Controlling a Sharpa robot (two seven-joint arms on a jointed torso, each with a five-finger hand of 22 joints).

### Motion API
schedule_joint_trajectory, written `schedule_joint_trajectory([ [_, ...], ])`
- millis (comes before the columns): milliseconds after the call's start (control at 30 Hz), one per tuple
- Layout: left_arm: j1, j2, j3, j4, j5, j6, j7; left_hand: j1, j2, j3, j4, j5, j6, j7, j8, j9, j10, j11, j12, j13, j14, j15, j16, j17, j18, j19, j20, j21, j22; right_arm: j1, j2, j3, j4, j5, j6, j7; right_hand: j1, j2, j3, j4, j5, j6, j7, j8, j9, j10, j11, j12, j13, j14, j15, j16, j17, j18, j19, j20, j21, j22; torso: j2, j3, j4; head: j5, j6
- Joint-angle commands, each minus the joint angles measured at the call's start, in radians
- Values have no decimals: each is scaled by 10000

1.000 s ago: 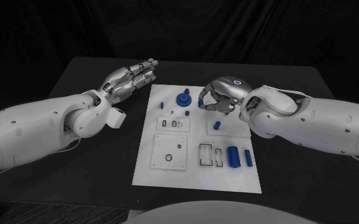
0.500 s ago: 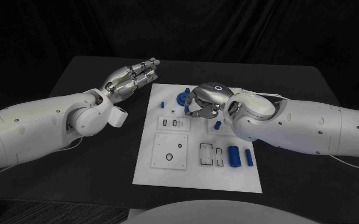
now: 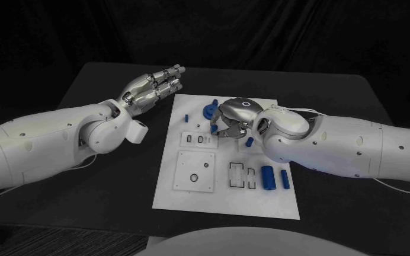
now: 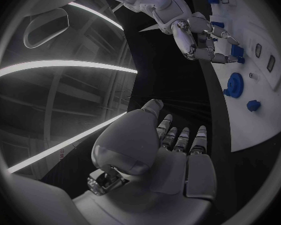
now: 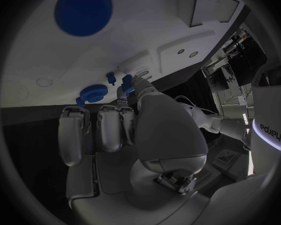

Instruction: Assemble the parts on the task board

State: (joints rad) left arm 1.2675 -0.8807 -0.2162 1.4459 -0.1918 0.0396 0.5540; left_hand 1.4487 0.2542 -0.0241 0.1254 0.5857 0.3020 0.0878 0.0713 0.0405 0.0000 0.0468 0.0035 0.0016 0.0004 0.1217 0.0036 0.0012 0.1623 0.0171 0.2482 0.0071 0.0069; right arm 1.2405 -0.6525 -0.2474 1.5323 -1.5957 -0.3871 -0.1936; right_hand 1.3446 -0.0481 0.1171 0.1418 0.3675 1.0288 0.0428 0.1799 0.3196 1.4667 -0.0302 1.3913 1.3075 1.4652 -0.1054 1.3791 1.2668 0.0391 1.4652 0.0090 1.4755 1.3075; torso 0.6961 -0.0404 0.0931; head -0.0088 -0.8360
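Right robot hand (image 3: 232, 118) farther across task board (image 3: 224, 192) — nearer gear (image 3: 209, 112).

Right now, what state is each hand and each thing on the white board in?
Left silver hand: open, fingers straight, over the black table beside the white task board.
Right silver hand: fingers curled down over the board's far part; it holds a small blue peg.
Blue round gear-like part: on the board.
Two blue cylinders: lying flat.
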Motion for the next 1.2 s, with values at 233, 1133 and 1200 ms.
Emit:
schedule_joint_trajectory([
  [233, -15, 38, 9, 40, -4, 140, 102, -91, -29, 92, -12, 57, -7, 40, 30, 8, 0, 94, -35, -16, -4, 63, -36, -12, 182, -6, 55, 43, 12, -55, 38, 8, 67, -108, 374, -297, 27, -36, 16, -52, 53, 81, -59, 5, 256, 743, -45, 53, 748, 652, -64, 73, 10, -187, 697, -58, 70, 2370, -4, -6, 0, -12, -15],
  [1133, -35, 91, 9, -118, -4, 230, 51, -101, -15, 121, -22, 56, -17, 45, 28, 6, 0, 99, -35, -16, -4, 65, -36, -12, 181, -7, 57, 42, 11, -229, 157, 8, -57, -109, 825, -473, -34, -63, 50, -151, -276, -218, 24, -266, 254, 672, 0, -80, 565, 625, -55, 93, -72, -174, 671, -66, 33, 2351, -2, -1, -4, -40, -3],
  [1200, -38, 93, 9, -123, -4, 233, 48, -101, -15, 121, -22, 56, -17, 45, 28, 6, 0, 99, -35, -16, -4, 65, -36, -12, 181, -7, 57, 42, 11, -234, 155, 8, -59, -109, 845, -477, -34, -63, 50, -151, -276, -218, 24, -266, 254, 672, 0, -80, 565, 625, -55, 93, -72, -174, 671, -66, 33, 2351, 0, 1, -1, -46, 2],
])
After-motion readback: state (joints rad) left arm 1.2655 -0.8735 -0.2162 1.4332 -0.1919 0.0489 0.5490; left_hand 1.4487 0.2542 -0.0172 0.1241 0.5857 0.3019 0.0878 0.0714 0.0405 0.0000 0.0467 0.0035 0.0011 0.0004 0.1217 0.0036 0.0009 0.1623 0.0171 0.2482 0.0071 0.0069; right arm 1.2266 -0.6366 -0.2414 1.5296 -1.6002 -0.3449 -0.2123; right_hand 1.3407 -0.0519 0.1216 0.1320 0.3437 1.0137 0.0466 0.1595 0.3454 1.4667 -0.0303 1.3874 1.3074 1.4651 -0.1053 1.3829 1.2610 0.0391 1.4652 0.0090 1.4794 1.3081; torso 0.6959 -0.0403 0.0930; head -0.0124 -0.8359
